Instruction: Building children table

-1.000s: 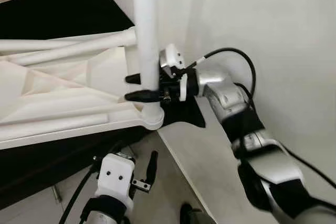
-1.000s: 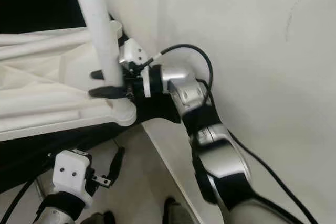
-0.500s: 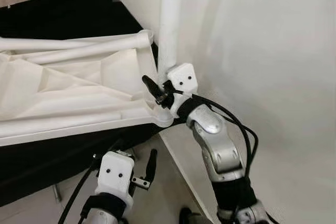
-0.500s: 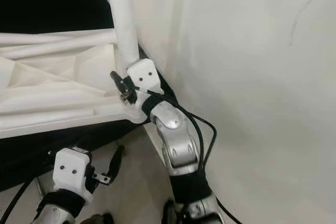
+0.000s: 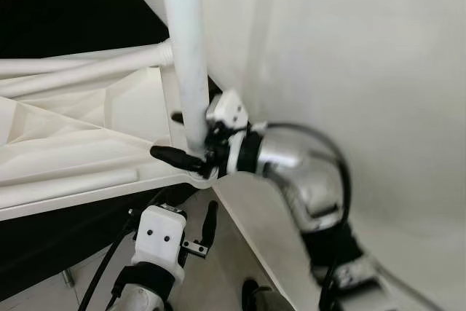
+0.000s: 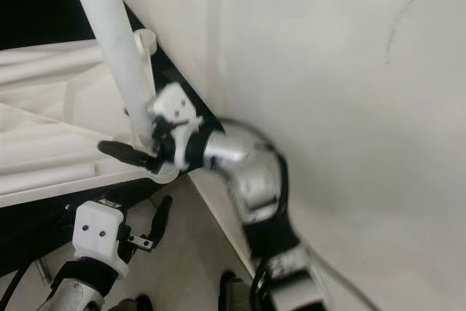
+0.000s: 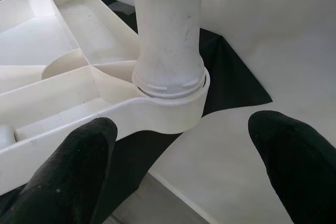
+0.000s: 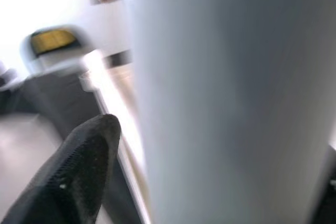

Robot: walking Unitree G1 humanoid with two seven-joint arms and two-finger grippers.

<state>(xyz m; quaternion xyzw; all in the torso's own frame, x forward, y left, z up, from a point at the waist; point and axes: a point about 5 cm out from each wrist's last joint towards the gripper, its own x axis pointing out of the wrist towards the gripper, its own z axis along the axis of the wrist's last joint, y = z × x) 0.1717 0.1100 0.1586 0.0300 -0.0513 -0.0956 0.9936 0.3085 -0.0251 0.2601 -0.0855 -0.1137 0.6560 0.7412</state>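
Observation:
A white children's table [image 5: 65, 143] lies upside down on a black surface. One white table leg [image 5: 186, 56] stands upright in the corner socket [image 7: 173, 103]. My right gripper [image 5: 178, 136] is open around the table leg just above the socket, one finger in front and one behind. In the right wrist view the leg [image 8: 231, 98] stands right against a black finger [image 8: 79, 177]. My left gripper [image 7: 184, 156] hangs open below the table corner, nothing between its fingers, pointing across at the socket.
A white wall [image 5: 349, 56] rises close on the right, just behind the leg. A second white tube [image 5: 80, 71] lies along the table's far edge. The black surface [image 5: 65, 5] extends behind. A pale floor [image 5: 255, 231] lies below the corner.
My right wrist has turned around the leg's base, so its fingers point left again instead of upward. The view has shifted a little. The left gripper stays where it was.

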